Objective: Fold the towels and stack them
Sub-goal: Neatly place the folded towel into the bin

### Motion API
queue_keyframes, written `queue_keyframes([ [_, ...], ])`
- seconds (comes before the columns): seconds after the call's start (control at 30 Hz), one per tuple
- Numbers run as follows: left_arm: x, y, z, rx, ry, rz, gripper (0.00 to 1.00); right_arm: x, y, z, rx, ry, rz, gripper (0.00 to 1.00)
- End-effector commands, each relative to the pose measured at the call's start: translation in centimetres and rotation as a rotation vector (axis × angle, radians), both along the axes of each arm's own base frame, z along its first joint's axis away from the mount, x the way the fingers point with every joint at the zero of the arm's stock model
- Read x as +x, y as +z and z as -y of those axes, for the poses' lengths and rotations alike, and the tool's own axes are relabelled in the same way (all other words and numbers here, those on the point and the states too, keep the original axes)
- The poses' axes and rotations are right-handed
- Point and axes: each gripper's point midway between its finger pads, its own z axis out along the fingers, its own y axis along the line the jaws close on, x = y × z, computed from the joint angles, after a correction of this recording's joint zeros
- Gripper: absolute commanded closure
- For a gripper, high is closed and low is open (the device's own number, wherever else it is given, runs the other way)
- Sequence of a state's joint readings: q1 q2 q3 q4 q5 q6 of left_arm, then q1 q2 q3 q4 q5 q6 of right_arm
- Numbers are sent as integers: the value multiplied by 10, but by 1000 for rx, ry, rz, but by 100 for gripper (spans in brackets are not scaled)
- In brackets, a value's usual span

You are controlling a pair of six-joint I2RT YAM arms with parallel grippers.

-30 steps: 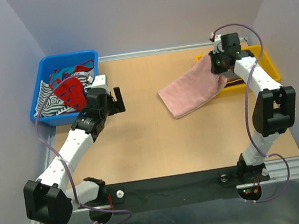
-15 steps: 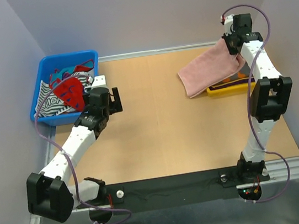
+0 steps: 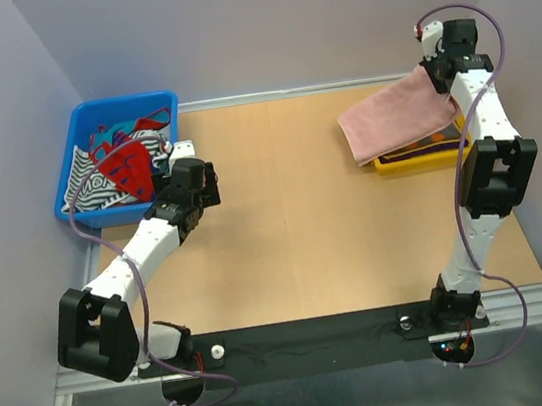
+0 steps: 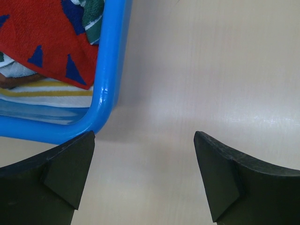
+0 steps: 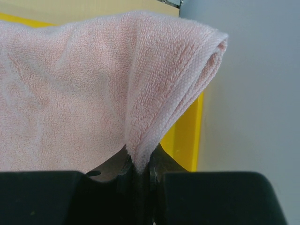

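The right gripper (image 5: 139, 169) is clamped on a pinched fold of the pale pink towel (image 3: 395, 117). The towel hangs raised over the yellow tray (image 3: 417, 160) at the far right corner of the worktop (image 3: 296, 240). The left gripper (image 4: 145, 176) has its jaws fully apart and holds nothing, low over bare worktop just beside the blue bin (image 3: 126, 102) of patterned cloths (image 3: 125, 168) at the far left corner.

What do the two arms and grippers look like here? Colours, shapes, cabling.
The left arm and right arm have white tubular links with chunky black joint housings. A thin purple cable loops along each. The left gripper and right gripper have black fingers, wedge-shaped on the left. No markings legible.
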State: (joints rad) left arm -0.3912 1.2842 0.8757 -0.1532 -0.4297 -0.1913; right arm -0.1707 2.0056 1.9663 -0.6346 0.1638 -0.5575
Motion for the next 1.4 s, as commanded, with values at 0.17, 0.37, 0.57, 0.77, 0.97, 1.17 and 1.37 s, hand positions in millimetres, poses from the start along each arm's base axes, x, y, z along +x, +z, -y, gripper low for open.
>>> queue_keyframes([
  [0.17, 7, -4, -8, 27, 37, 12, 1, 13, 35, 35, -102, -30, 103, 100],
  [0.37, 8, -6, -6, 24, 31, 4, 1, 13, 29, 41, -115, -35, 93, 100],
  [0.57, 8, -5, -5, 17, 27, 7, 1, 10, 29, 46, -134, -52, 93, 100],
  [0.77, 7, -4, -4, 13, 19, 8, 1, 7, 25, 50, -136, -66, 95, 99],
  [0.97, 7, -4, -3, 8, 17, 6, 1, 7, 18, 51, -128, -77, 93, 99],
  [1.17, 8, -5, -2, 4, 14, 4, 1, 2, 2, 52, -120, -99, 61, 99],
  [1.37, 9, -7, 0, 0, 6, -3, 2, 2, -11, 58, -131, -129, 39, 99],
])
